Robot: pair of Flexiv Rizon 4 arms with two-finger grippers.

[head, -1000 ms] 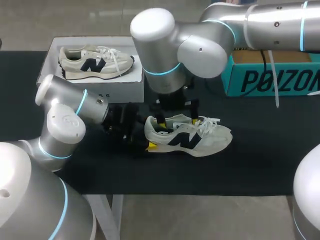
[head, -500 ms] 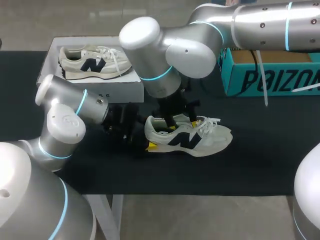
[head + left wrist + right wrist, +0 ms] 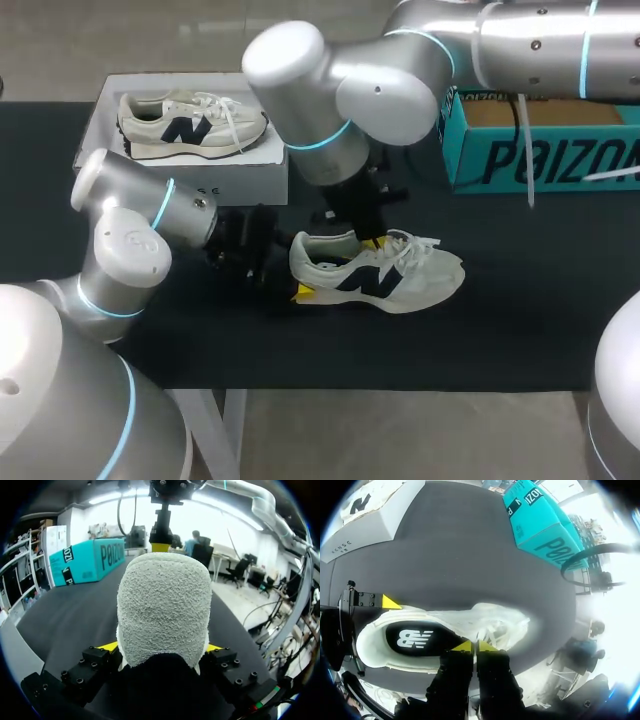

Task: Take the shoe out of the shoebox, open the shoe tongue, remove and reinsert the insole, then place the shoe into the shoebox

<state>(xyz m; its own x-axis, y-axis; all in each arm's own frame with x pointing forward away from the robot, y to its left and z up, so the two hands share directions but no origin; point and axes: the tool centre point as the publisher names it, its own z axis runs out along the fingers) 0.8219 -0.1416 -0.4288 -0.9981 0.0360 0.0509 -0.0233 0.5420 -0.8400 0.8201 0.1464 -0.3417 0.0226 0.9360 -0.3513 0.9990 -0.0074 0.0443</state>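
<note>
The black table [image 3: 520,330] spans the work area. My right arm [image 3: 340,90] comes in from the far right and reaches over the middle; my left arm [image 3: 130,230] lies low along the near left.

A teal box [image 3: 540,150] stands at the far right. A white box [image 3: 180,172] sits at the far left, with a second shoe [image 3: 190,125] lying in it on its sole, toe to the right.

The shoe [image 3: 385,275] — cream, with a dark side mark — stands upright on the table near the middle, outside both boxes, heel left, toe right.

The left gripper [image 3: 160,650] grips the heel, one yellow tip on each side.

The right gripper [image 3: 475,646] sits at the edge of the shoe's opening, just by the laces [image 3: 415,243]. Its tips are pressed nearly together; I cannot tell whether anything is caught between them.

The dark insole [image 3: 417,637] lies flat inside the shoe — logo upward.
</note>
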